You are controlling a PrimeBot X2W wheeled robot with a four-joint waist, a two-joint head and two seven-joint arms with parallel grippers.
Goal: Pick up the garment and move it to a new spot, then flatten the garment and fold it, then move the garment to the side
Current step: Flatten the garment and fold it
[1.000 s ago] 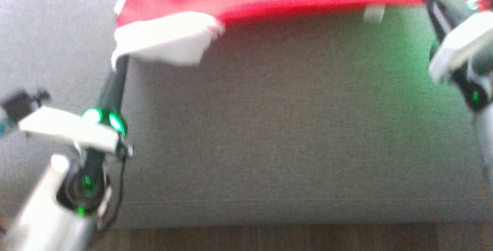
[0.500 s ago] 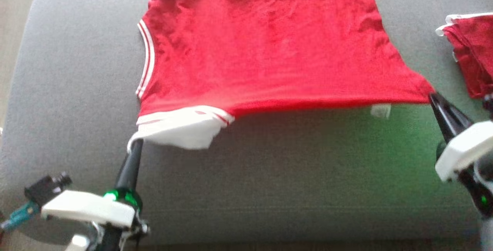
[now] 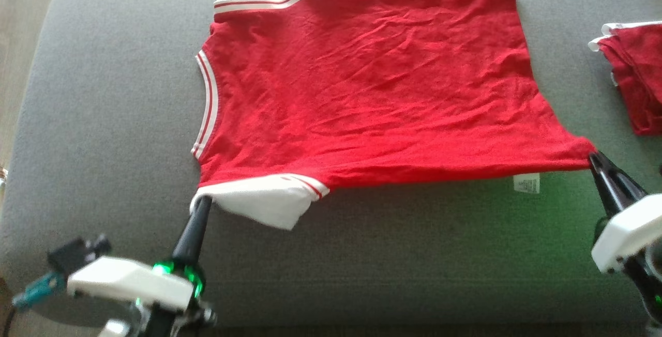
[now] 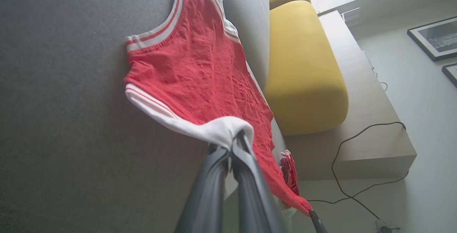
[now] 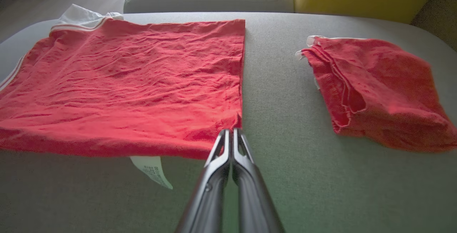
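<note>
The white tag (image 3: 526, 183) on the garment (image 3: 362, 94) bears print too small to read

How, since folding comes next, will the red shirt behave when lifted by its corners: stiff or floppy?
Probably floppy: the red shirt is wrinkled, and its white sleeve droops by the left end effector. Likely light: that and the right end effector hold its near edge up by small pinches.

On your right, a folded red cloth (image 3: 633, 76) lies on the grey sofa seat (image 3: 103, 120). Beyond it you see a yellow cushion (image 4: 303, 68), a black cable (image 4: 333, 167) and a framed picture (image 4: 433, 38).
</note>
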